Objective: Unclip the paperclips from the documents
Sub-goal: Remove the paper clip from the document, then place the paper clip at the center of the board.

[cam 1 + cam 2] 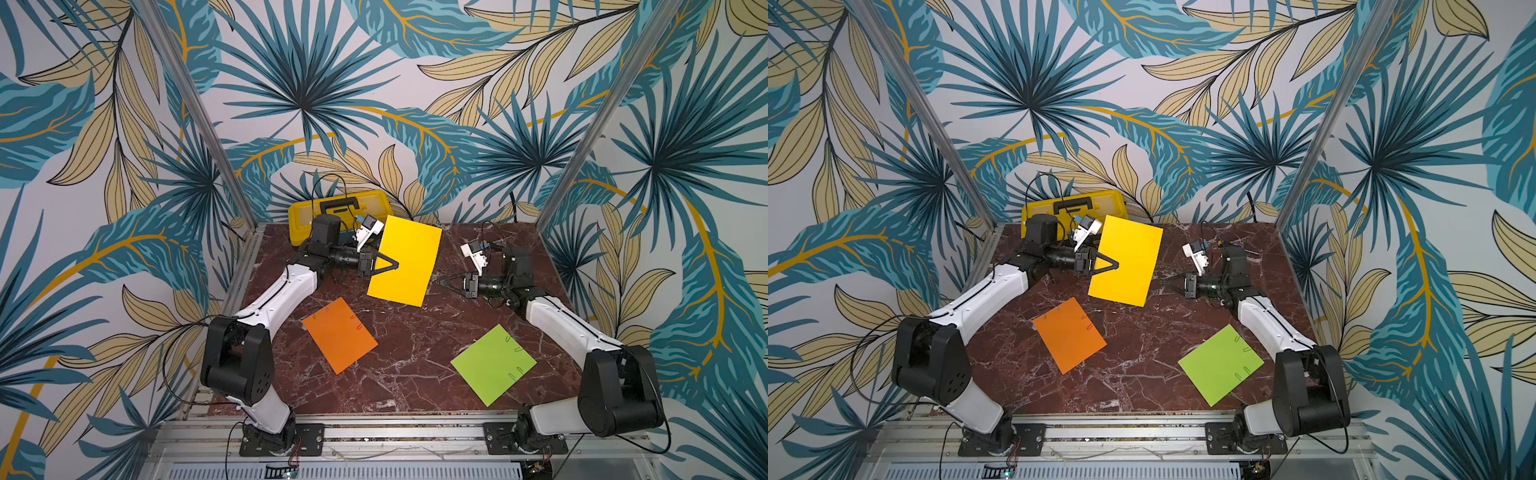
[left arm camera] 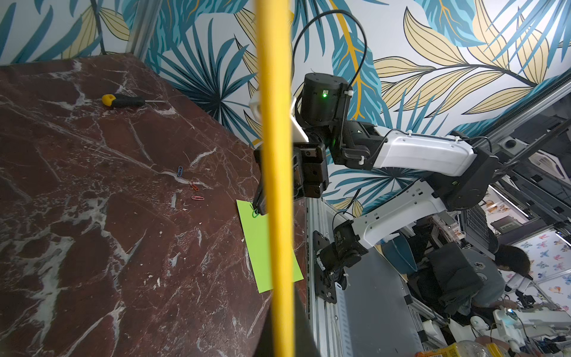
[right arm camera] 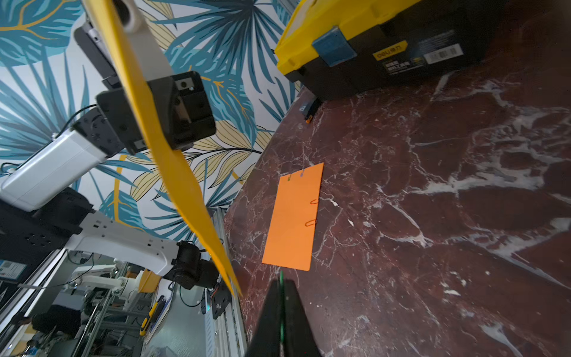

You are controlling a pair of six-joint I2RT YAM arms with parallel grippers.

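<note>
in both top views the left tool [image 1: 394, 264] is clamped on the yellow sheet [image 1: 409, 257], which hangs lifted and tilted above the worktop [image 1: 415, 386], in front of the toolbox [image 1: 303, 214]. the right tool [image 1: 439, 282], its jaws together, sits near the sheet's edge. the orange sheet [image 1: 1069, 334] and the green sheet [image 1: 1219, 365] lie flat and well apart, each with paperclips [image 1: 517, 349] on its edges.

in the left wrist view the yellow sheet [image 2: 275, 154] shows edge-on. three loose paperclips [image 2: 193, 186], blue and red, lie on the worktop, with a screwdriver [image 2: 123, 100] further off. the right tool's tip seems to pinch a green paperclip [image 2: 255, 214].

in the right wrist view a thin green wire runs between the closed fingers [image 3: 296, 318]. the orange sheet [image 3: 293, 222] carries four paperclips on two edges.
</note>
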